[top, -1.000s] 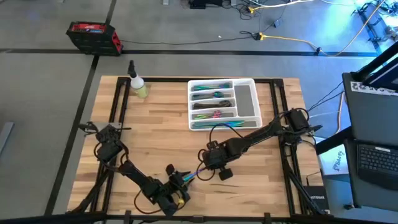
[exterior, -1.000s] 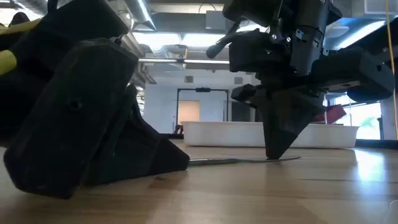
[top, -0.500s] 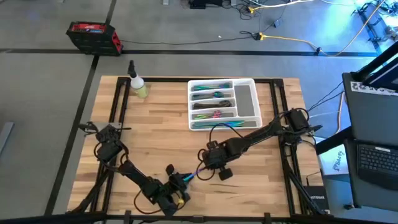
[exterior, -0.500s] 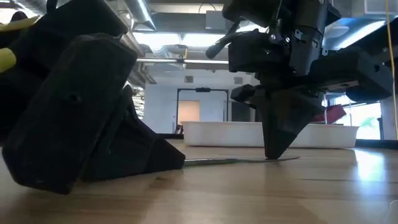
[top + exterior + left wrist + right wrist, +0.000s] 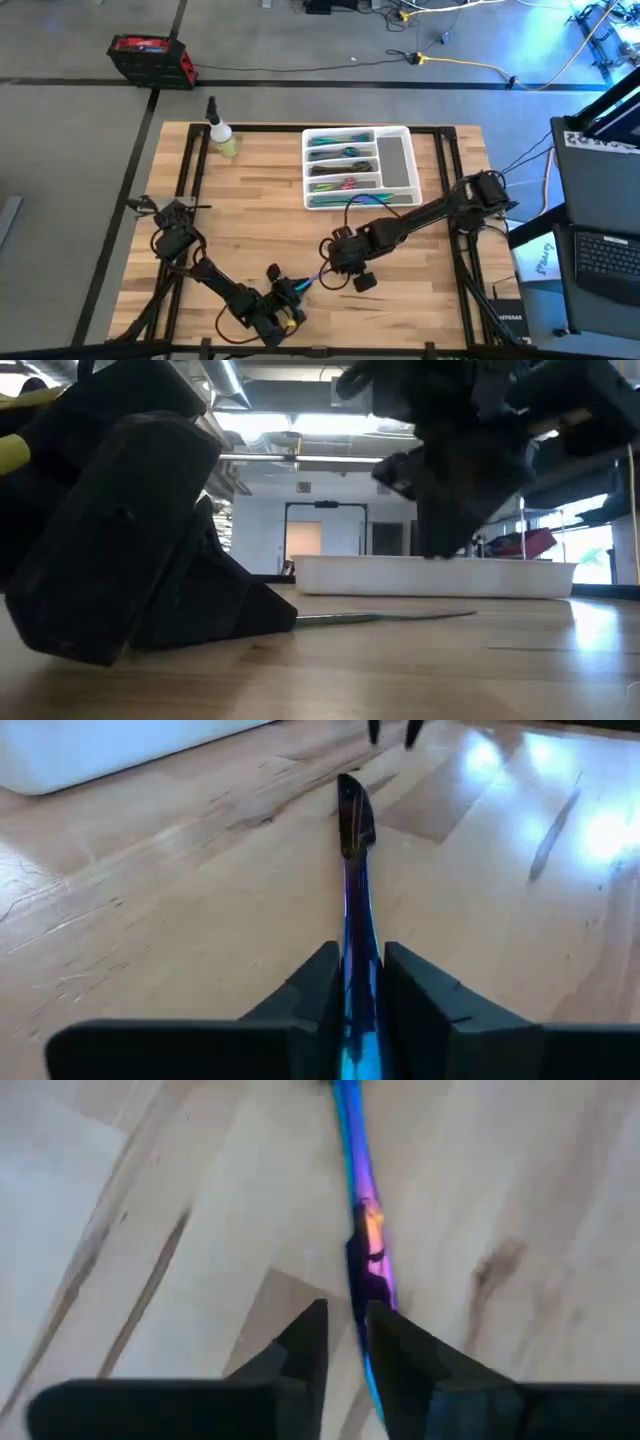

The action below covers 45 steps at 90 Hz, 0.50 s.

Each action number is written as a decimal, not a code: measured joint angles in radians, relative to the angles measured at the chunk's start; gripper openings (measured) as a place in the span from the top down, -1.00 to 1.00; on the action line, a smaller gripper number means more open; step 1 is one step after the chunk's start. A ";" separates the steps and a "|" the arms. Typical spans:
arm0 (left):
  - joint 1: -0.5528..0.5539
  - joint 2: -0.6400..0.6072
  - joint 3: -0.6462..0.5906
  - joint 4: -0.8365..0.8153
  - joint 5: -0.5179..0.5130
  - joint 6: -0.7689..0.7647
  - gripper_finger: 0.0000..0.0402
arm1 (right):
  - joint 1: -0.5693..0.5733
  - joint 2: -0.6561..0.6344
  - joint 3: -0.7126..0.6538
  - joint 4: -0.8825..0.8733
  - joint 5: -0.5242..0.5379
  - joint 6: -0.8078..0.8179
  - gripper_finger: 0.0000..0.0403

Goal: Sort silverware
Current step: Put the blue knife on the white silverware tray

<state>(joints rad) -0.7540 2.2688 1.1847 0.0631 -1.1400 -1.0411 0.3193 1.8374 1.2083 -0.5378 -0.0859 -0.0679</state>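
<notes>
One slim iridescent piece of silverware point(image 5: 318, 276) lies flat on the wooden table near its front edge; I cannot tell which kind it is. My left gripper point(image 5: 303, 286) lies low on the table, shut on the near end. My right gripper point(image 5: 335, 262) hangs above the piece's far end point(image 5: 455, 615), clear of it, and that end shows through the narrow gap between its fingers point(image 5: 347, 1308). More silverware lies in the white tray point(image 5: 396, 190) at the back. My left gripper pinches the handle point(image 5: 358, 945) of the silverware piece between its two fingers. The fingers come in level and low from the near left and lie along the piece. The piece rests flat on the table, its far end point(image 5: 350, 800) pointing to the right.
A small spray bottle point(image 5: 222, 137) stands at the far left. The white tray point(image 5: 430, 575) sits at the far middle, beyond both grippers. Bare wood lies to the left of the tray and along the right front.
My right gripper has gone up from the table, off the far end of the silverware piece, and now hangs above it. The piece has stayed flat on the table in my left gripper.
</notes>
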 joint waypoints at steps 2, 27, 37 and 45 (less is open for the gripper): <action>0.000 0.000 0.000 0.000 0.000 0.000 0.72 | -0.001 -0.007 0.000 -0.001 0.001 -0.001 0.67; -0.001 0.000 0.000 0.006 0.000 -0.004 0.73 | 0.002 -0.135 0.000 -0.017 0.116 0.006 0.47; -0.001 0.000 0.000 0.007 -0.001 -0.007 0.73 | 0.002 -0.206 0.001 -0.013 0.185 0.020 0.46; -0.001 0.000 0.000 0.007 -0.002 -0.010 0.73 | 0.002 -0.254 0.001 -0.012 0.217 0.039 0.46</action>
<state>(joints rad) -0.7547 2.2688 1.1847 0.0704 -1.1416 -1.0515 0.3214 1.5834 1.2091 -0.5499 0.1307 -0.0291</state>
